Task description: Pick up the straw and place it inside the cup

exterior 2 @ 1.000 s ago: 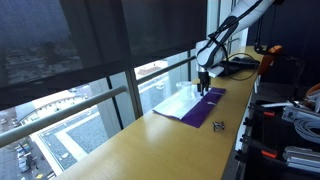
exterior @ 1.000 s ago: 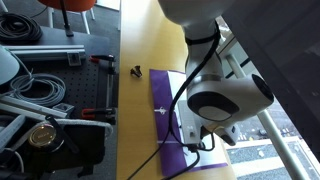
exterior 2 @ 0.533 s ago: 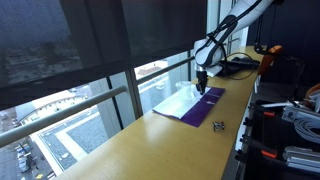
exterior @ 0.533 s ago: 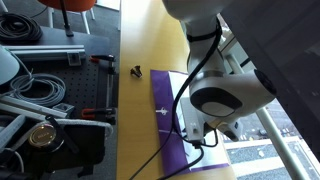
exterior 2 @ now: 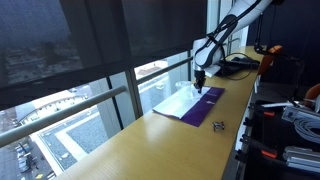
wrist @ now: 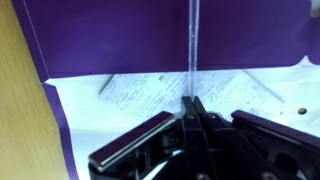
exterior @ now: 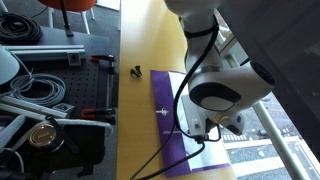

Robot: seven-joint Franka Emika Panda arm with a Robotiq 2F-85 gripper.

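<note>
A thin clear straw [wrist: 191, 40] lies on the cloth and runs across its purple stripe [wrist: 120, 35] out of the top of the wrist view. Its near end sits between the fingertips of my gripper [wrist: 192, 103], which is shut on it just above the white printed middle of the cloth [wrist: 130, 95]. In both exterior views the gripper [exterior: 204, 134] [exterior 2: 199, 88] points down at the cloth [exterior: 165, 125] [exterior 2: 185, 103] on the wooden table. The cup is out of the wrist view, but it shows beside the gripper in the second exterior view.
A small black object [exterior: 136, 71] [exterior 2: 218, 125] lies on the yellow table [exterior: 140, 110] beyond the cloth. Cables and equipment [exterior: 40, 95] crowd a workbench beside one long edge. A window with a railing [exterior 2: 90, 100] runs along the other edge.
The jaws have gone from wide open to shut, closing on the near end of the straw. The arm has risen slightly from the cloth.
</note>
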